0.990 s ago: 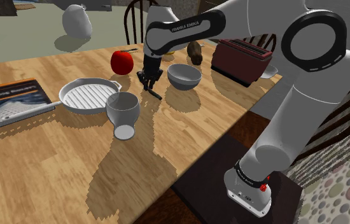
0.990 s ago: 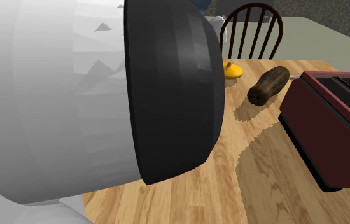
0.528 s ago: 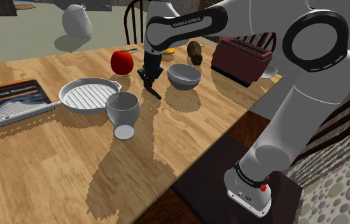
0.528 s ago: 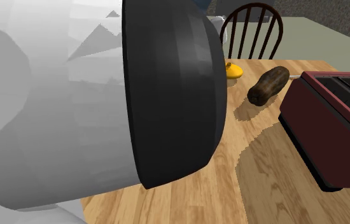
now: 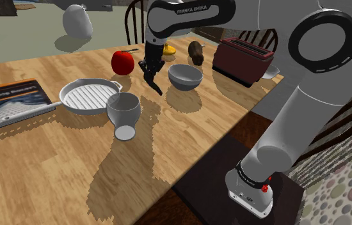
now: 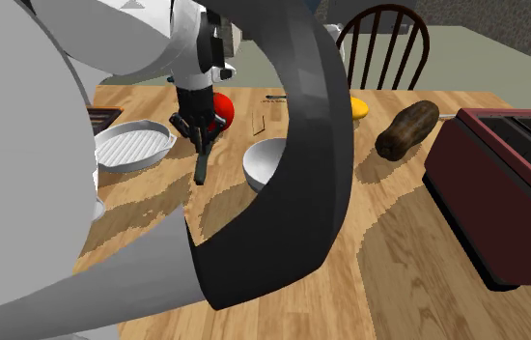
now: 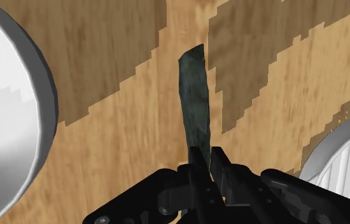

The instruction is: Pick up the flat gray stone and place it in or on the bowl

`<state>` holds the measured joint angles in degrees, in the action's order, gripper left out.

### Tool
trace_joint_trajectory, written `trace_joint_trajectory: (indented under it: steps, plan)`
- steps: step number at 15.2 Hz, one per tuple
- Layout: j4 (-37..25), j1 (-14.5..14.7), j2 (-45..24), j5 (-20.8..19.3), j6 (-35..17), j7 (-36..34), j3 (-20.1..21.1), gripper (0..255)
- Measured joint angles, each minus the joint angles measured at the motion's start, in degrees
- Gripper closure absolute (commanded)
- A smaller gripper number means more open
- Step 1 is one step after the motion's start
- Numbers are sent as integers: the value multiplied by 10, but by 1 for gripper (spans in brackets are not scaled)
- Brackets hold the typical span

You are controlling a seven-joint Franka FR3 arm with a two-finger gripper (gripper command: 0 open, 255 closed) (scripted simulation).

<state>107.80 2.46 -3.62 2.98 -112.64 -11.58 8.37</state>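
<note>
Right, the gripper (image 5: pixel 151 75) is clamped tight on the top end of the flat dark stone (image 5: pixel 157 87), which hangs edge-down above the wooden table (image 5: pixel 72 160) just beside the grey bowl (image 5: pixel 185 76), so the pick looks done and we're into the carry. Next, I'd say, it calls for a short sideways shift to bring the slab over the bowl's rim, then a gentle lowering before release, since a thin piece dangling like that could tip out. Lettering: "FRANKA EMIKA" reads on the arm (image 5: pixel 194 11), while the book (image 5: pixel 11 102) cover's text is too small to read.
</note>
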Motion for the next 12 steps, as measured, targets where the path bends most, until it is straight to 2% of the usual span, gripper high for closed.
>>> trace_joint_trajectory:
  steps: [12]
  plan:
    - [-82,0,9,0,92,-4,0,255]
